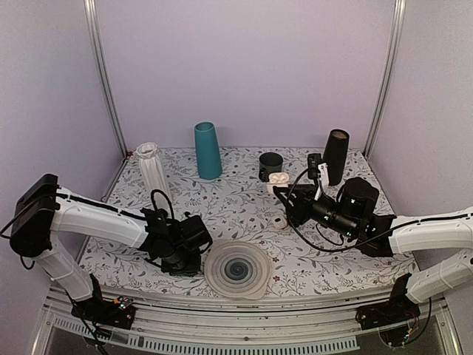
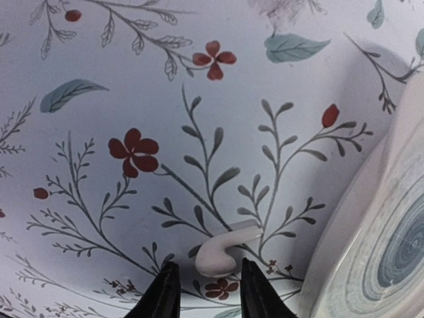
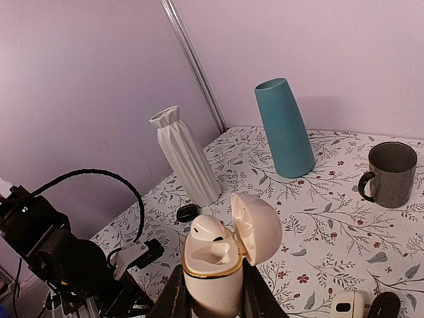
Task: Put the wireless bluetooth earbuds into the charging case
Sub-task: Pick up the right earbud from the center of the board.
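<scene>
One white earbud point(image 2: 222, 255) lies on the flowered tablecloth. My left gripper point(image 2: 209, 291) hangs low over it, open, with one black finger on each side of the bud and a gap to both. In the top view this gripper point(image 1: 181, 255) sits just left of the swirl plate point(image 1: 236, 270). My right gripper point(image 3: 212, 291) is shut on the white charging case point(image 3: 212, 271) and holds it upright above the table with its lid point(image 3: 255, 225) swung open. A second earbud point(image 3: 207, 228) sits in the left socket, and the other socket is empty. From above the case point(image 1: 278, 178) shows in front of the mug.
The plate's rim point(image 2: 344, 245) lies close to the right of the loose earbud. At the back stand a white ribbed vase point(image 1: 151, 170), a teal vase point(image 1: 208, 150), a dark mug point(image 1: 270, 166) and a black cylinder point(image 1: 335, 155). A small white object point(image 1: 279, 220) lies mid-table.
</scene>
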`<action>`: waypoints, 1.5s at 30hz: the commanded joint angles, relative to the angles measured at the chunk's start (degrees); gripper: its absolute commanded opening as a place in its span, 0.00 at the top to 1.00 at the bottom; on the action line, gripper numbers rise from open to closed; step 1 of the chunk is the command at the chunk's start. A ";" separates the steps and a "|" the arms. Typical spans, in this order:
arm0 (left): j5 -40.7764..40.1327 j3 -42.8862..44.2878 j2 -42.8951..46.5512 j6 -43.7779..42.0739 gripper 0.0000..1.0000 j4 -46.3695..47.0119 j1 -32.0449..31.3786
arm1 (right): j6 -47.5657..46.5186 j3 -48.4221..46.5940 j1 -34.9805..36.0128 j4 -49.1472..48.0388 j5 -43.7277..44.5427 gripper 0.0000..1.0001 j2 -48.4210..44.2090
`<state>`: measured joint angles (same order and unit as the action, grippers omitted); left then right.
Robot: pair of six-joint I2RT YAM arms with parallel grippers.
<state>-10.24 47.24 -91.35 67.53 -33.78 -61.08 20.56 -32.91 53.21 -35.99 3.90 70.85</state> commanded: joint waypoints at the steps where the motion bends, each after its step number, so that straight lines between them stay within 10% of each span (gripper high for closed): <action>1: -1.80 0.83 -2.36 1.02 0.68 -1.29 -0.50 | 0.70 0.84 0.01 -1.27 -0.30 0.91 -1.48; 45: -5.25 -0.04 -2.02 -12.13 0.82 -0.15 3.38 | 0.98 -0.18 -0.01 -1.45 -1.87 0.92 0.40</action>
<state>-14.33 48.38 -93.43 57.78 -33.01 -58.78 21.04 -32.58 53.21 -36.01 2.63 70.61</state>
